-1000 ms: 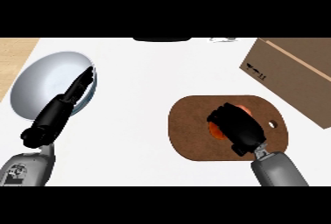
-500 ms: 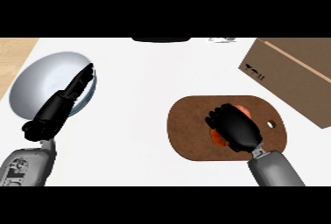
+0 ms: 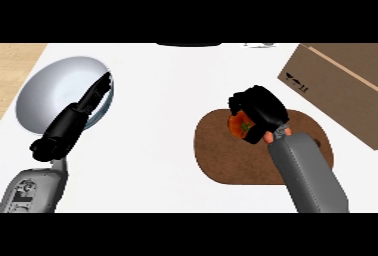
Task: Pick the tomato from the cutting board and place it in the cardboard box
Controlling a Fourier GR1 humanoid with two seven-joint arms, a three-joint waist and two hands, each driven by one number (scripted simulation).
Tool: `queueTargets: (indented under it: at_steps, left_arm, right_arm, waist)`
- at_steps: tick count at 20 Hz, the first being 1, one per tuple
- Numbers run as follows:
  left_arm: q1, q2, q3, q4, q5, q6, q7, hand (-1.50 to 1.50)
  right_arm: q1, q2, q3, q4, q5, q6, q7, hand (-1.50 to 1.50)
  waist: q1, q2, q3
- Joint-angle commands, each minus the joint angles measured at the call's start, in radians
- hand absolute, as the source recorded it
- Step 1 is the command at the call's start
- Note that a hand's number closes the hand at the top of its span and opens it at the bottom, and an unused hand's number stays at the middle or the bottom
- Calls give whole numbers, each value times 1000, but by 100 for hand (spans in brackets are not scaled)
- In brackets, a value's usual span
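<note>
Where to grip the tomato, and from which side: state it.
Round its middle, from above. The tomato is round, with no handle, so fingers should wrap opposite sides; the right hand is curled round it that way over the cutting board.

Red, green-topped tomato [image 3: 241,125] over the brown cutting board [image 3: 224,156], cardboard box [image 3: 341,86] to its right.

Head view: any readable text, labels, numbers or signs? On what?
No words or numbers can be read.
On the cardboard box: small black printed marks on its side, possibly handling symbols, too small to read.
</note>
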Motion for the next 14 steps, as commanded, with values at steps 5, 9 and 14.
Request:
queueTargets:
  at_steps: [5, 9, 14]
  left_arm:
    - [8, 9, 24, -18, 2, -19, 16, 0]
    - [13, 2, 24, -29, 8, -15, 23, 0]
    - [40, 0, 11, -23, -36, 10, -14, 0]
  right_arm:
    - [-217, -15, -99, 116, -18, -61, 21, 150]
    - [-196, 6, -182, -83, -90, 12, 162, 150]
    - [-282, -30, -373, -88, -172, -2, 318, 150]
  waist:
    - [-11, -4, 1]
    - [-21, -9, 1]
    - [-21, -8, 1]
